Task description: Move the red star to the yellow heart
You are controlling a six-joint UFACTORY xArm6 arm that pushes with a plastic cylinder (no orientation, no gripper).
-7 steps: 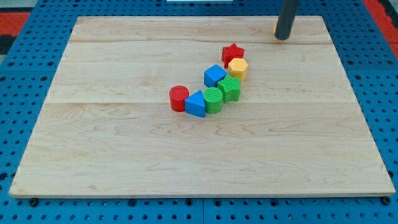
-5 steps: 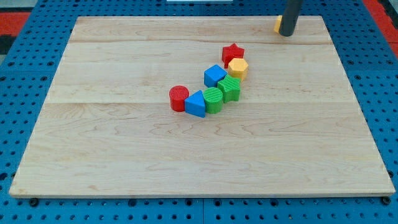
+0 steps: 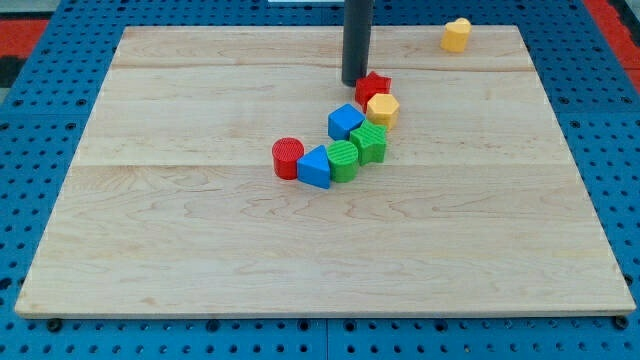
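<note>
Since the earlier frame my tip [image 3: 354,82] has crossed from the worktop's upper right corner toward the block cluster, uncovering the yellow heart [image 3: 456,34], which sits alone near the view's top right edge. Now the tool, a bare rod with nothing to open or hold, stands just to the view's left of the red star [image 3: 375,86]; it looks to be touching the star's left point, though the rod hides the contact. The red star heads a curved chain: a yellow hexagon [image 3: 382,109] just below it, then a blue cube [image 3: 345,121], a green star-like block [image 3: 369,143], a rounded green block [image 3: 343,158], a blue triangular block [image 3: 314,167] and a red cylinder [image 3: 287,157] at the view's lower left end. Star and heart lie well apart on the wooden worktop [image 3: 200,260].
</note>
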